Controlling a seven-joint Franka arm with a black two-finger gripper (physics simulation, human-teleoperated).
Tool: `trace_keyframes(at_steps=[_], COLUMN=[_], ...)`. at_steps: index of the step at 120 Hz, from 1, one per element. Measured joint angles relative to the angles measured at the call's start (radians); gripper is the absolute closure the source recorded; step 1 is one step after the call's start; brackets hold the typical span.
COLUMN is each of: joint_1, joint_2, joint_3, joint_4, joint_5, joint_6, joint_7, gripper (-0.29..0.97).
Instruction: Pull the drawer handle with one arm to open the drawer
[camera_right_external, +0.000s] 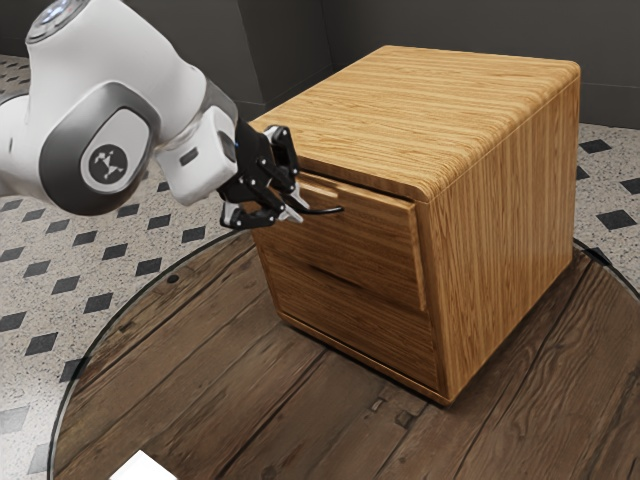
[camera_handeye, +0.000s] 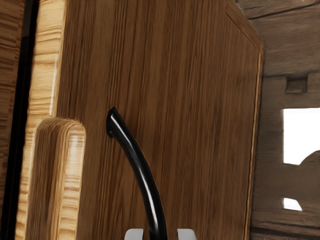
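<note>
Handle (camera_right_external: 322, 211) — long axis across drawer (camera_right_external: 355, 240)

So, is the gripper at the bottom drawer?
No, the gripper is at the black handle of the top drawer.

White rounded arm (camera_right_external: 100, 90), grey joint bands, black tool (camera_right_external: 290, 205).
</note>
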Motion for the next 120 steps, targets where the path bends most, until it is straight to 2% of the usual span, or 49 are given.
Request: trace_keyframes(at_steps=[120], joint_1=[0.004], joint_2=[-0.185], joint_3=[-0.007], joint_4=[-0.183], joint_5=[0.013], joint_6=[0.004], joint_7=[-0.007], gripper=[0.71])
